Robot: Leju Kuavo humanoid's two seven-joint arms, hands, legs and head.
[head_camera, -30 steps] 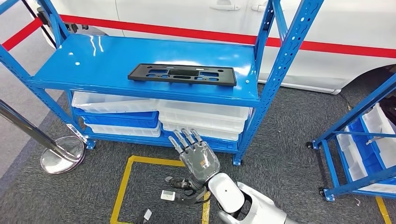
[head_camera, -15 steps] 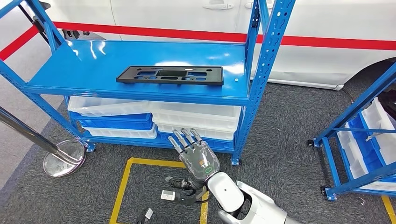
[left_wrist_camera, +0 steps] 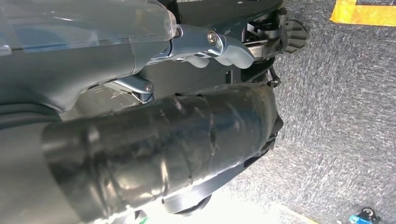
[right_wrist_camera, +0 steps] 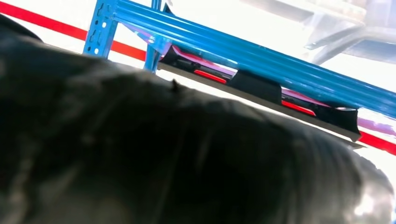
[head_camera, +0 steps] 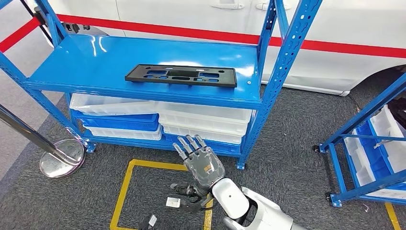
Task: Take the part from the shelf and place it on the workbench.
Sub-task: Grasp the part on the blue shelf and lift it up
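The part, a long flat black plastic frame with cut-outs [head_camera: 181, 75], lies on the top board of the blue shelf [head_camera: 95, 62], near its front edge and right of the middle. My right hand [head_camera: 201, 160] is raised low in front of the shelf, below the part. Its fingers are spread and point up toward the shelf, and it holds nothing. In the right wrist view the black part [right_wrist_camera: 261, 86] shows from below along the blue shelf edge, behind a dark blurred mass. A grey cover of my left hand [left_wrist_camera: 84, 51] shows in the left wrist view; its fingers are unclear.
White and blue bins [head_camera: 206, 122] fill the lower shelf levels. A chrome stanchion base [head_camera: 62, 158] stands on the floor at the left. A second blue rack [head_camera: 373, 143] stands at the right. Yellow tape [head_camera: 125, 191] marks the carpet. A white car [head_camera: 335, 28] is behind the shelf.
The whole head picture swayed left, then back right, so the camera moved. My right hand stays raised and empty, and the part still lies on the shelf.
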